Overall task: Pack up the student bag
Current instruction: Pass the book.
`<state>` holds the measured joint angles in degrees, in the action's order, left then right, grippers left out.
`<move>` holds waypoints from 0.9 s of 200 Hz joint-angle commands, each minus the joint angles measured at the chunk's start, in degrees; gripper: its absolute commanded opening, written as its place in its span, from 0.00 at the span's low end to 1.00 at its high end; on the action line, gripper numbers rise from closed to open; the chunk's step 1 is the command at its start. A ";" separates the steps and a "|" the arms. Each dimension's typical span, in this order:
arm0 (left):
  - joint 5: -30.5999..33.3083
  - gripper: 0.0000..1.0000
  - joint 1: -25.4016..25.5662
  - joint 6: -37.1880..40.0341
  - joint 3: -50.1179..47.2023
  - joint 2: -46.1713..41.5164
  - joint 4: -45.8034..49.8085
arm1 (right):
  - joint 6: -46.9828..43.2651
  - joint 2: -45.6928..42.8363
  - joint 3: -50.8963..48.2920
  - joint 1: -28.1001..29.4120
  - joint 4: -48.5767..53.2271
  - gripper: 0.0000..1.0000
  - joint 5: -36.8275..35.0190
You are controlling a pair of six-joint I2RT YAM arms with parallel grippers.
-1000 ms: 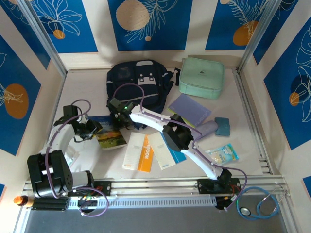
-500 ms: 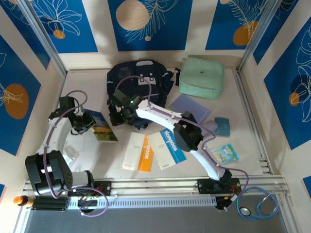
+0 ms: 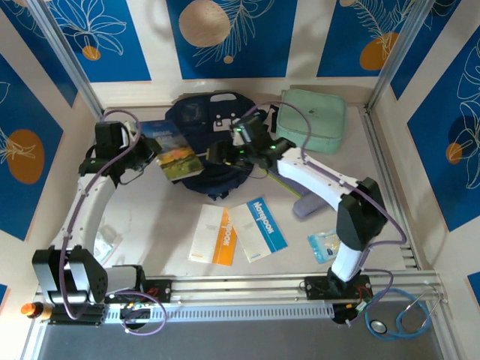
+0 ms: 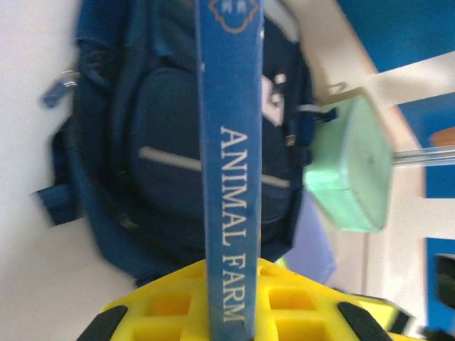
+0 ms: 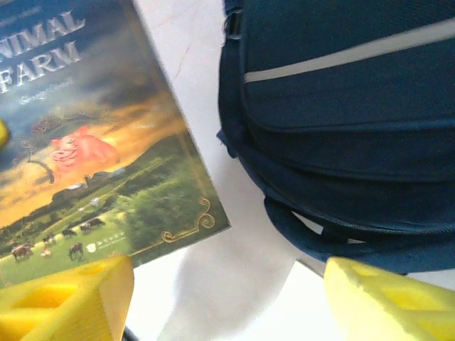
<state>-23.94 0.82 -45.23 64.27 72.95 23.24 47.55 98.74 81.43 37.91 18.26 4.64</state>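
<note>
The student bag [image 3: 217, 120] is a dark navy backpack lying at the back middle of the table, and its pale stripe shows in the left wrist view [image 4: 156, 153] and the right wrist view [image 5: 341, 135]. My left gripper [image 3: 141, 162] [image 4: 231, 288] is shut on the spine end of the blue "Animal Farm" book [image 3: 174, 154] [image 4: 231, 163], held off the table at the bag's left edge. My right gripper [image 3: 217, 154] [image 5: 227, 305] hovers open over the bag's front edge with nothing between its yellow fingers [image 5: 67, 298]. The book's cover [image 5: 85, 142] is just to its left.
A mint-green zip case [image 3: 311, 120] [image 4: 352, 170] sits right of the bag. Two notebooks [image 3: 214, 234] [image 3: 259, 229] lie at front centre. A purple folder [image 3: 306, 204] and a small packet [image 3: 324, 245] lie under the right arm. A stethoscope [image 3: 397, 319] lies beyond the front rail.
My left gripper shut on the book, lifted it and carried it back toward the bag. The right gripper moved right along the bag's front and its jaws spread wider.
</note>
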 commanded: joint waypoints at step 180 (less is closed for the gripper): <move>13.39 0.00 18.61 -32.38 -8.92 5.25 -45.22 | 43.80 -3.45 -23.08 -5.39 -52.82 0.83 13.20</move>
<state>-10.79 18.68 -75.53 55.16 78.11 -14.98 88.82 92.36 57.21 32.51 -28.82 17.21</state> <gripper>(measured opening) 0.116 0.834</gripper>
